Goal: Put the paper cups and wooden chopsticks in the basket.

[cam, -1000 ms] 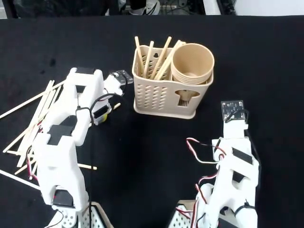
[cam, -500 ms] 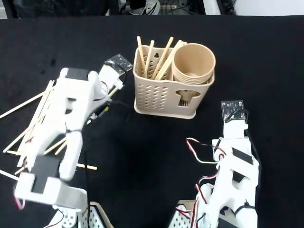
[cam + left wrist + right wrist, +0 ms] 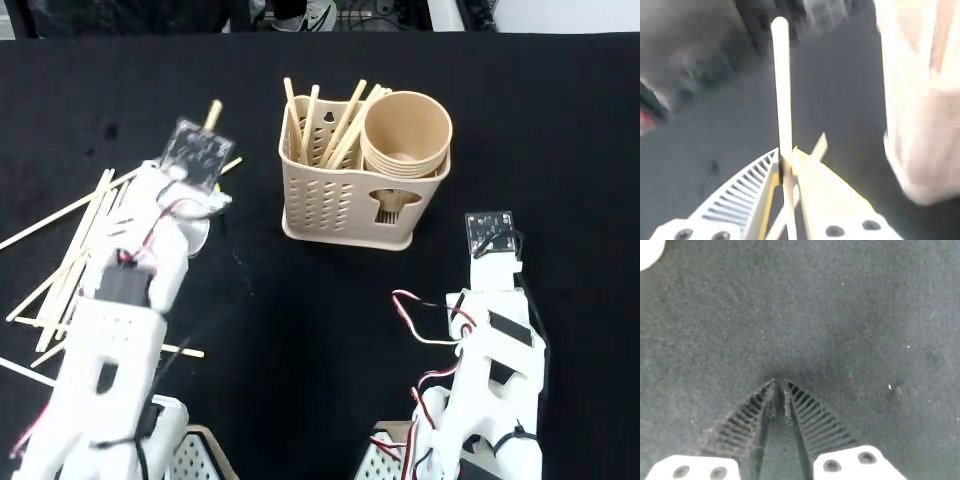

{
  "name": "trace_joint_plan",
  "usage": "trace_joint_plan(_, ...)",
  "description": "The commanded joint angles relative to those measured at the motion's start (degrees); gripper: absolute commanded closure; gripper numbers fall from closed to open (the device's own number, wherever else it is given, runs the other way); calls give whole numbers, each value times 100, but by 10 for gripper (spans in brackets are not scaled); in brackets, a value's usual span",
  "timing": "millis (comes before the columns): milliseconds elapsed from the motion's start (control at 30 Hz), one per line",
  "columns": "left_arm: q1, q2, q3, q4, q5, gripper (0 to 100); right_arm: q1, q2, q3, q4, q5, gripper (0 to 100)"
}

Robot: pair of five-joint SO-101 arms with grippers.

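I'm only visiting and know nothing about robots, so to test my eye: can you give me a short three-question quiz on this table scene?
1. True or false: the left gripper is shut on a chopstick.
2. Where is the stack of cups? A in the basket; B beside the basket; C on the floor.
3. Fill in: the loose chopsticks lie on the table beside the ___ arm.
Key: 1 true; 2 A; 3 left.

High view looks down over table [image 3: 300,330]; close left wrist view shares its basket [image 3: 330,205].
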Motion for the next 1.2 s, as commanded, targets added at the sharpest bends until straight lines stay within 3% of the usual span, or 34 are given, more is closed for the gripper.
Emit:
trace_joint_plan(0, -4, -870, 418, -2066, 659, 968, 35, -119, -48, -123, -62, 980)
trace_joint_plan(133, -48, -844, 4, -2971, 1749, 967, 35, -119, -48, -123, -62, 980)
trace_joint_plan(300, -13, -79, -1253, -2954, 3095, 970, 35, -119, -48, -123, -62, 980)
trace_joint_plan(467, 84, 1064, -2607, -1952, 4273, 970, 35, -119, -48, -123, -62, 980)
trace_joint_plan(600, 321, 1758, -3240, -1345, 4413, 970, 35, -119, -48, -123, -62, 980)
trace_joint_plan(933, 611, 2391, -3310, -1336, 4387, 970, 35, -119, -48, -123, -62, 980)
trace_joint_plan(1167, 629, 2400, -4207, -1363, 4369, 970, 35, -119, -48, -123, -62, 980)
